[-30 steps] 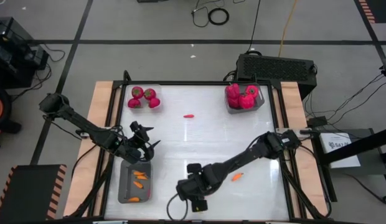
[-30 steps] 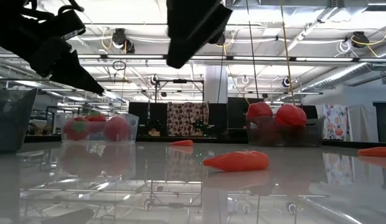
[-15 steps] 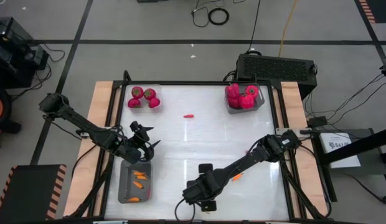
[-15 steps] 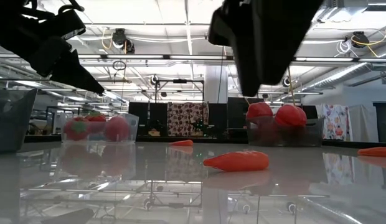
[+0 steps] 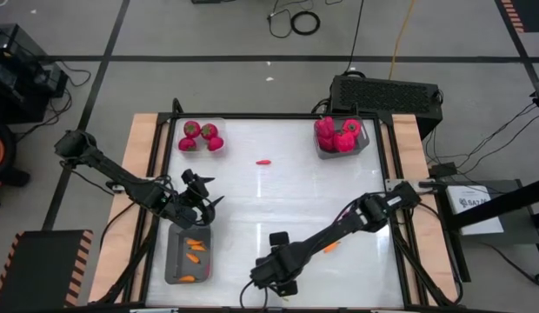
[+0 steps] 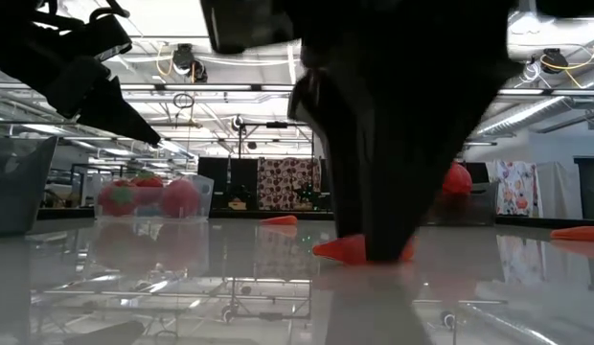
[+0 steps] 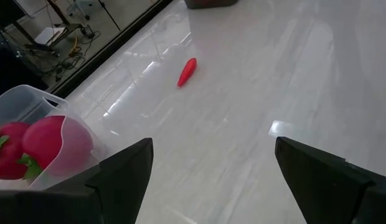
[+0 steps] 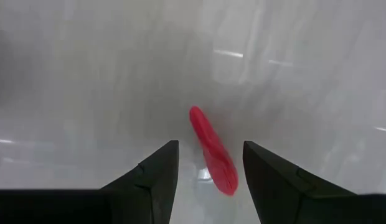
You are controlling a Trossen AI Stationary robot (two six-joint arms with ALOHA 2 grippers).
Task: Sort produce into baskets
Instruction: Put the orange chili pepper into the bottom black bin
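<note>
My right gripper (image 5: 271, 275) is open and low over the table near its near edge. Its fingers stand on either side of an orange-red chilli (image 8: 213, 152) that lies flat on the table. This chilli also shows behind the fingers in the low view (image 6: 337, 251). My left gripper (image 5: 212, 191) is open and empty above the far end of a grey basket (image 5: 172, 254) that holds orange chillies. A second orange chilli (image 5: 330, 247) and a red chilli (image 5: 264, 162) lie loose on the table.
A clear basket (image 5: 219, 130) with round red fruits stands at the far left. A grey basket (image 5: 365, 139) with red peppers stands at the far right. The wide middle of the white table (image 5: 278, 200) is bare. Wooden rails run along both sides.
My right gripper has come down near the table's near edge onto the place of the orange-red chilli, and now stands low with a finger on either side of it. The chilli has not moved.
</note>
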